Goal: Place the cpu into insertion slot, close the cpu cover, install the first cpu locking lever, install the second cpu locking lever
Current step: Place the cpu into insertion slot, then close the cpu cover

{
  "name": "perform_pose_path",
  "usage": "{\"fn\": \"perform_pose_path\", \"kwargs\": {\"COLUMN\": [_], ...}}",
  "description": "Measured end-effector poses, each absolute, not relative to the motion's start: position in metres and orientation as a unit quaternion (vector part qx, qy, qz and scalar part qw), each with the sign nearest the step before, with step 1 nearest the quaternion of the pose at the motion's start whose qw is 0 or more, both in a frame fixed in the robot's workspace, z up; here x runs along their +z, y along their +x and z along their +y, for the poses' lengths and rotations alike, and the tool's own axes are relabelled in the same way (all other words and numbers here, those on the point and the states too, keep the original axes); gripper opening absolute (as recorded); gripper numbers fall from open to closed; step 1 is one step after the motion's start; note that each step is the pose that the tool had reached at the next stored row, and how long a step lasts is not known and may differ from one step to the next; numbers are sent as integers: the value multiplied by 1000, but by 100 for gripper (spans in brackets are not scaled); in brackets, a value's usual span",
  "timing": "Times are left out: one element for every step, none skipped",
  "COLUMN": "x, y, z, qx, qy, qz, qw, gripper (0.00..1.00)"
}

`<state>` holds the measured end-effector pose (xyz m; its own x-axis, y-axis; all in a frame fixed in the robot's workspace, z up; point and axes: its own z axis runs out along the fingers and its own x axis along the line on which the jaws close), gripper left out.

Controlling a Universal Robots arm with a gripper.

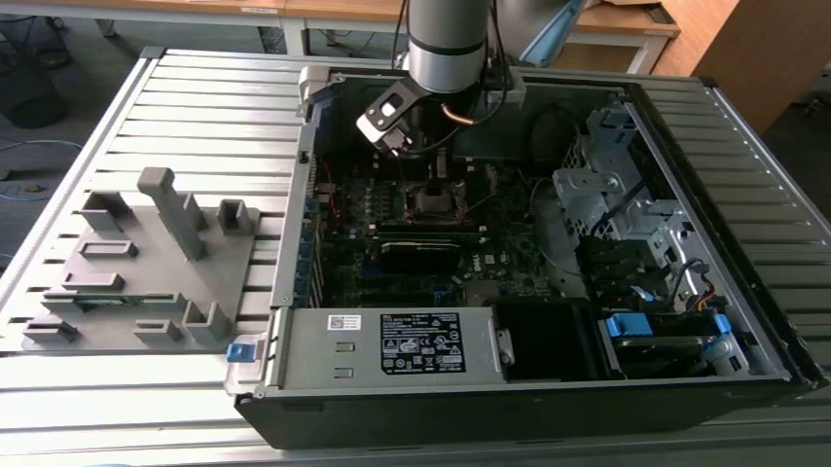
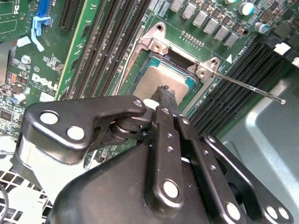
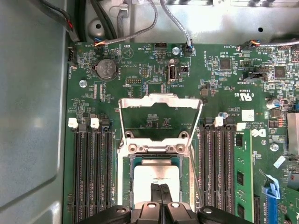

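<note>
The cpu [image 3: 145,184] lies flat in the insertion slot [image 3: 125,179], seated inside the silvery rim with its dull grey top facing up. The gripper [image 3: 161,185] stands over it with its two black fingers [image 2: 164,100] pressed together, their tips at or just above the chip's top; whether they touch it cannot be told. The cpu cover [image 3: 161,97] is open, tipped back from its hinge at the far edge of the slot, so the green board shows through its window. In the second wrist view a thin wire lever [image 2: 247,86] juts out free beside the slot. Long black memory slots [image 3: 91,172] flank it on both sides. In the exterior view the arm [image 1: 449,44] reaches down into an open computer case [image 1: 520,418] on a slatted table [image 1: 208,107].
</note>
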<state>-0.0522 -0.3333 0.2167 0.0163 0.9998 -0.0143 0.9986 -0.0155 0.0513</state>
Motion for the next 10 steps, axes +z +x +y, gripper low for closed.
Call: {"fn": "perform_pose_path", "kwargs": {"x": [217,217,217,217,217,217,217,217,217,217], "y": [-52,-52,-52,-52,-52,-52,-52,-52,-52,-52], "z": [-333,-333,-333,-333,-333,-333,-333,-333,-333,-333], "qx": [9,9,8,8,8,8,8,7,7,7], "qy": [713,713,713,713,713,713,713,713,713,713], "qz": [701,701,701,701,701,701,701,701,701,701], "qw": [19,19,19,18,18,18,18,18,18,18], "gripper": [11,11,11,11,11,11,11,11,11,11]}}
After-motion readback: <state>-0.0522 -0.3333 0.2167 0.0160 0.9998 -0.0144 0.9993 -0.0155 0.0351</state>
